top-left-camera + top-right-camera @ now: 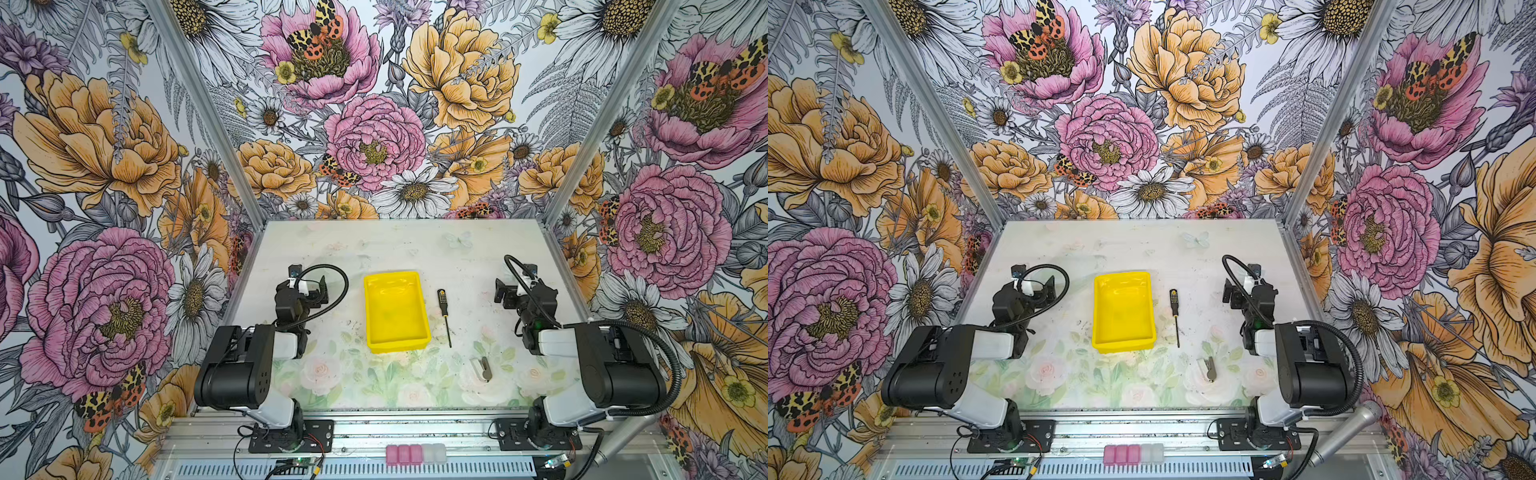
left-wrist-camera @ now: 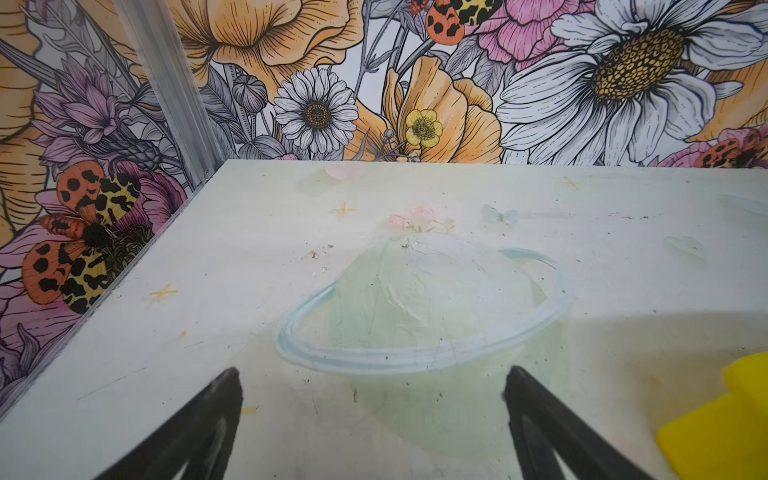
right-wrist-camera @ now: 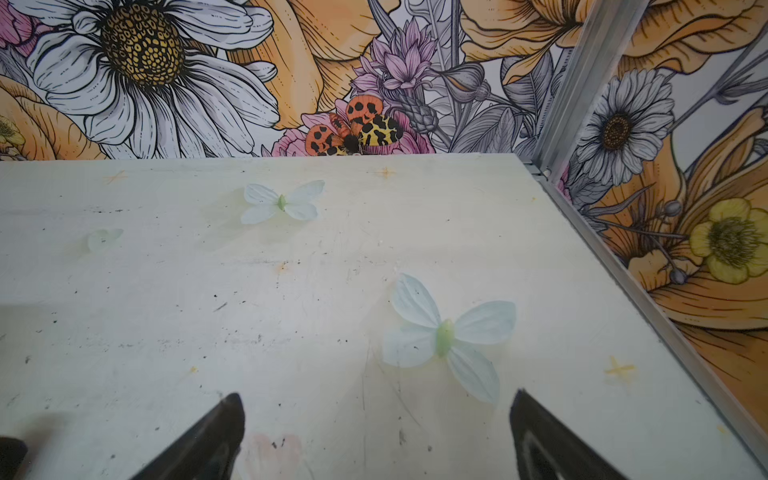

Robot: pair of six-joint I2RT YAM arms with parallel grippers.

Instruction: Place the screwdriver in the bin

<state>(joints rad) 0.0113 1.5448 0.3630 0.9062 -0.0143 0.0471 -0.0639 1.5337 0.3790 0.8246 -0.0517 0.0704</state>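
The screwdriver [image 1: 443, 309] [image 1: 1174, 309] has a black handle with yellow dots and a thin dark shaft. It lies flat on the table just right of the bin [image 1: 395, 316] [image 1: 1123, 311], handle toward the back wall. That bin is a bright yellow shallow tray with nothing in it; one corner of it [image 2: 723, 432] shows in the left wrist view. My left gripper [image 1: 313, 291] [image 1: 1040, 289] [image 2: 372, 370] hovers left of the bin, open and holding nothing. My right gripper [image 1: 505, 293] [image 1: 1231, 295] [image 3: 378, 394] is right of the screwdriver, also open, with only bare table between its fingers.
A small grey metal clip-like object [image 1: 481, 368] [image 1: 1207, 368] lies nearer the front, right of the screwdriver's tip. Pink and white blocks [image 1: 415, 454] sit on the front rail, and a microphone [image 1: 1345, 432] leans at the front right. Floral walls enclose three sides of the table.
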